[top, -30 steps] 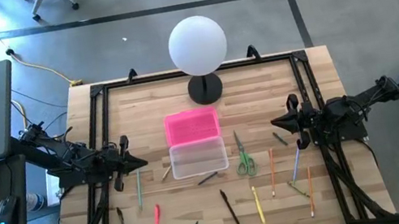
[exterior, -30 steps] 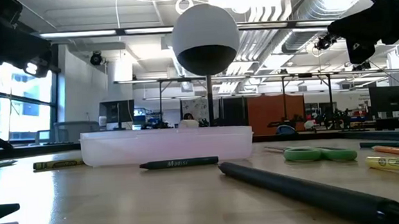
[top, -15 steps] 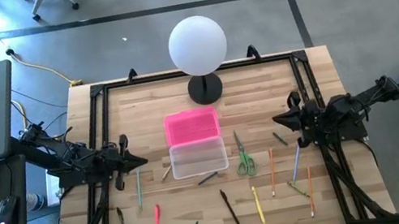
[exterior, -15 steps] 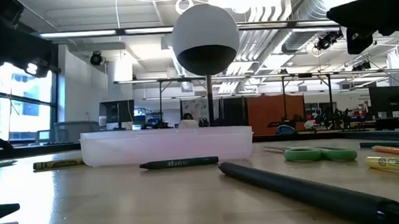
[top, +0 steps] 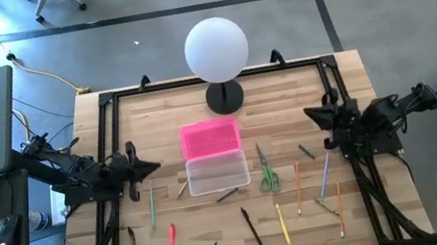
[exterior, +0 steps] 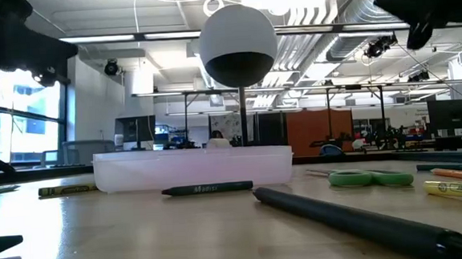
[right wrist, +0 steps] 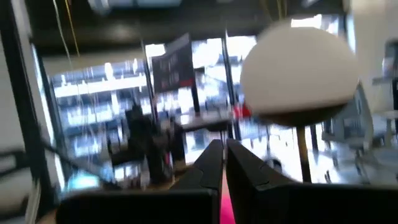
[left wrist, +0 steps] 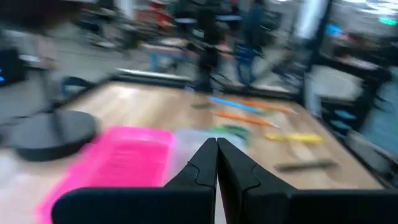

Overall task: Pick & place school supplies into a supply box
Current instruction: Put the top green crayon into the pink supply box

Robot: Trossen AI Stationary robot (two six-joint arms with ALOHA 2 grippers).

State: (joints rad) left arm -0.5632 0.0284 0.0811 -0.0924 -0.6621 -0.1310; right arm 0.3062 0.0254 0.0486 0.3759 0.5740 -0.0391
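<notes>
My overhead view is evenly lit and sharp, shadows soft. At table height, ceiling strip lights glare across the top of the frame, and the nearest dark pen [exterior: 357, 218] at lower right is out of focus. Both my wrist views are smeared with heavy blur throughout.

Your two arms are dark, nearly black, built of jointed angular segments with thin cables trailing along them. Each ends in a gripper, left gripper [top: 152, 166] and right gripper [top: 309, 115], with two matte black tapered fingers [left wrist: 200, 167]
</notes>
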